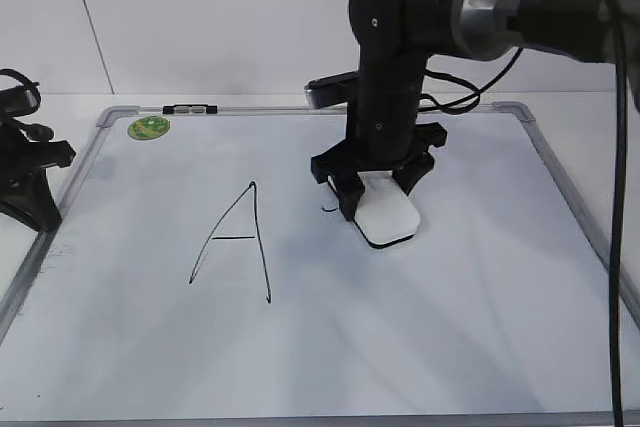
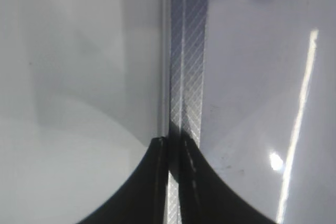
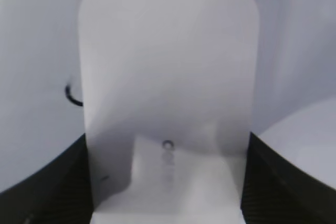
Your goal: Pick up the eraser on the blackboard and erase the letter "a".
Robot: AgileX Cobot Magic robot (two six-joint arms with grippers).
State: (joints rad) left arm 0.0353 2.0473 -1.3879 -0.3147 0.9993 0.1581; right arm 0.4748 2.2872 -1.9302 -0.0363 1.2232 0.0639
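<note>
Gripped between the right gripper's fingers, the eraser lies flat on the blackboard, apparently covering most of the letter "a"; left gripper pressed together.

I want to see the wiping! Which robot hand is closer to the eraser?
Right. The right hand grips the eraser on the board. The left hand sits at the board's far left edge.
</note>
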